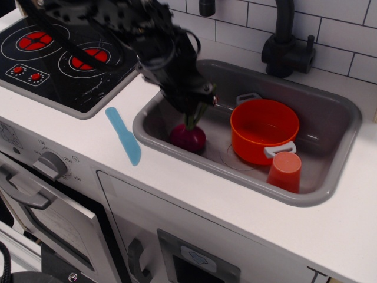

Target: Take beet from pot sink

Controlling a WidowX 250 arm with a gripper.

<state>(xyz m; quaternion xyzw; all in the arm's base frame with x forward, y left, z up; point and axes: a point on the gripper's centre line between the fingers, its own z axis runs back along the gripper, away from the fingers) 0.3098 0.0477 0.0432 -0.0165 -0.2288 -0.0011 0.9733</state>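
A white toy-kitchen tabletop runs under a wall of white tiles with dark grout. A black hob with red burner rings sits at the tabletop's left rear corner. A black faucet stands at the rear edge. Below the front edge, white cabinet fronts carry grey knobs and handles.
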